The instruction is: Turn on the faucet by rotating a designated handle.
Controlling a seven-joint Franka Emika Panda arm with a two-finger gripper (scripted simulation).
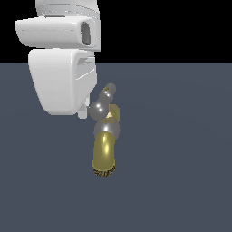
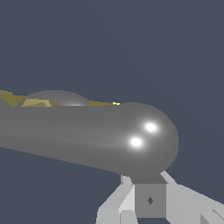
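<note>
The faucet (image 1: 105,152) has a brass-gold curved spout ending in a dark ribbed mouth, with a silver collar above it. On top sits the handle (image 1: 103,100), a glossy silver crossbar with rounded knobs. My white gripper (image 1: 83,111) hangs just to the exterior view's left of the handle's nearer knob. In the wrist view the handle (image 2: 87,133) fills the middle as a thick grey arm with a rounded end. My gripper (image 2: 150,192) sits close against that rounded end, fingers together and holding nothing. Bits of the brass faucet (image 2: 37,103) peek out behind the arm.
The faucet stands alone on a flat dark blue-grey floor (image 1: 181,158). My white arm and hand body (image 1: 61,81) fill the upper part of the exterior view's left.
</note>
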